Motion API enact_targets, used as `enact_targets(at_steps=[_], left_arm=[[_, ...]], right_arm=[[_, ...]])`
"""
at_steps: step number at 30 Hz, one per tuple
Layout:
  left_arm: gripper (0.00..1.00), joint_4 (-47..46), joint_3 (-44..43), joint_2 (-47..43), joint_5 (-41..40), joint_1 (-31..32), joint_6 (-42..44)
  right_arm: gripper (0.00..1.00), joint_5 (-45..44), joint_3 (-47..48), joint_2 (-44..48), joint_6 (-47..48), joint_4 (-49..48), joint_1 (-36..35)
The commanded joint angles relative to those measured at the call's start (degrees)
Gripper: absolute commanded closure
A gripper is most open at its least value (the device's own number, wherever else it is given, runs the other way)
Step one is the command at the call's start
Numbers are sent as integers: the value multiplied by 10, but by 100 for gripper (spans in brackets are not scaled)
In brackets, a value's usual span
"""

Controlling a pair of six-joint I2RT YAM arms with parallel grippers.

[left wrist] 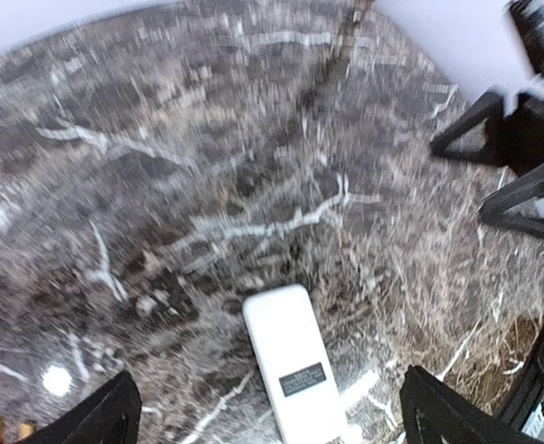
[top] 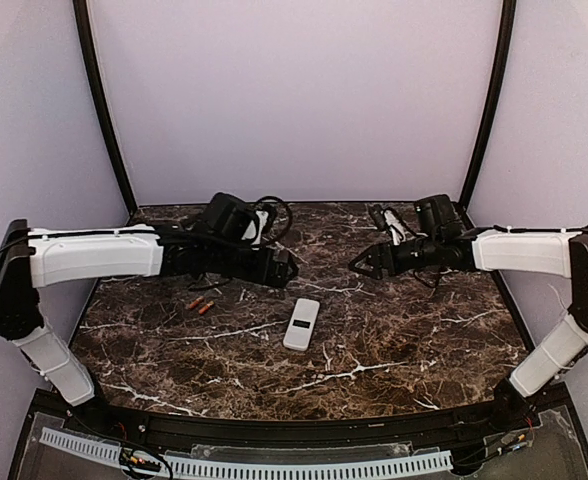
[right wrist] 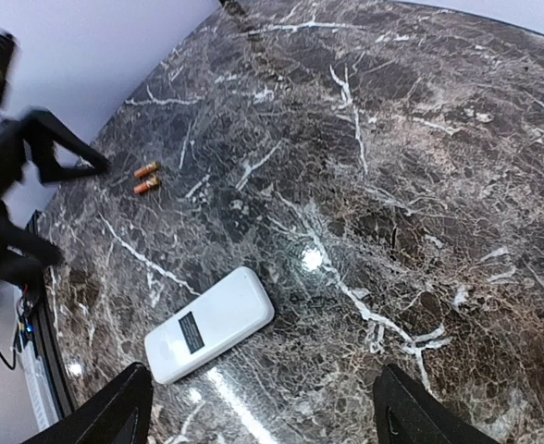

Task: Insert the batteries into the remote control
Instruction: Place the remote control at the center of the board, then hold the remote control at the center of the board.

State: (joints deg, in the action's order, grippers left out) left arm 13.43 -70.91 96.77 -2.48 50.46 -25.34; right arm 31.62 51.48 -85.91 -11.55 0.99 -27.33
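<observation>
In the overhead view the remote (top: 301,324) lay flat on the marble table (top: 394,340), just below the middle of the frame, with its long side running almost straight up the picture. Its white face was up and carried a small dark rectangle. In the blurred left wrist view this could have been a recess or a label; I could not tell which.

The two batteries (top: 200,304) lay side by side on the table to the left of the remote, apart from it and slightly higher in the frame.

The left gripper (top: 289,268) hung above the table, above and a little left of the remote. Its jaws were spread wide and held nothing. Its own camera showed one finger (left wrist: 115,412) in each lower corner, with the remote (left wrist: 295,370) on the table between them and untouched.

The right gripper (top: 359,265) faced it from the right, also off the table. Its jaws were parted wide and empty. In its own view the remote (right wrist: 212,324) lay at lower left and the batteries (right wrist: 146,178) at upper left.
</observation>
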Motion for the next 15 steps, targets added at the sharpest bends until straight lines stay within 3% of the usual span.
enact_targets(at_steps=[1,7,15], left_arm=[[1,-93,124,-119,5,-11,106],[1,-227,294,-249,22,4,222],[8,-231,340,-261,1,66,399]], right_arm=[[22,36,46,-61,27,36,-8],[25,46,137,-166,62,71,-32],[37,57,252,-294,106,128,-76]])
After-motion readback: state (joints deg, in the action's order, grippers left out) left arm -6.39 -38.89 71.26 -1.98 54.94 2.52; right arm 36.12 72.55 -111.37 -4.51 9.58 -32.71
